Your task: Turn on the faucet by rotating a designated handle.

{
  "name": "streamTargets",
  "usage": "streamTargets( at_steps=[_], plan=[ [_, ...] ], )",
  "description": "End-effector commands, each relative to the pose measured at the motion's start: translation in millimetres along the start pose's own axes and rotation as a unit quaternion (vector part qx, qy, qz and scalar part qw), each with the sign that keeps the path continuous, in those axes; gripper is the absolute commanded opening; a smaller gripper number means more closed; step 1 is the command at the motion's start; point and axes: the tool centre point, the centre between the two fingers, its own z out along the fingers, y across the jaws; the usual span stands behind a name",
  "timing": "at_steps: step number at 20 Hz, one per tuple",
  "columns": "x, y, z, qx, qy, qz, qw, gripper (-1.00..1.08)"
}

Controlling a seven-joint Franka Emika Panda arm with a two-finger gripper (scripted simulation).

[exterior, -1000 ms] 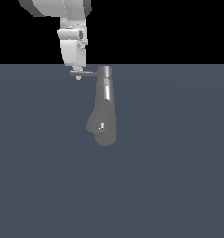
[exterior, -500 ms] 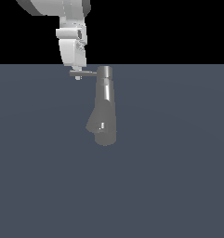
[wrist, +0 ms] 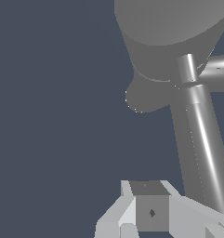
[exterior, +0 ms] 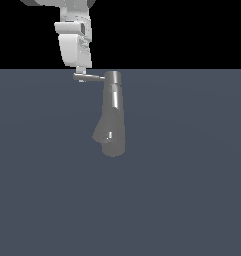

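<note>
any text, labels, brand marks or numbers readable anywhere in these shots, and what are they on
None: no text, label, brand or number is readable in either view.
The faucet is plain grey metal with no markings.
The handle is a bare rod.
The gripper and the white arm above it show no lettering; the small dark diamond on the gripper block in the wrist view is a shape, not a character.

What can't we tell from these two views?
- Claw state: exterior view shows it too small at the handle's free end; wrist view crops the fingers at the frame edge. Open, shut or touching: cannot tell.
- Handle in the wrist view: several rod-like parts overlap, so which is the handle is unclear.
- Faucet base: exterior view cannot separate it from the spout block.
- Arm above the wrist: cut off by the exterior view's top edge.
</note>
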Motion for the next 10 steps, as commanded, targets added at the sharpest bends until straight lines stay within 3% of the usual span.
streamTargets(
  at_steps=[1, 10],
  plan=[
    [-1, 9, -1, -0.003, 0.0, -0.001, 1.0, -1.0],
    [-1, 35, -12, -0.003, 0.0, -0.001, 1.0, -1.0]
  ],
)
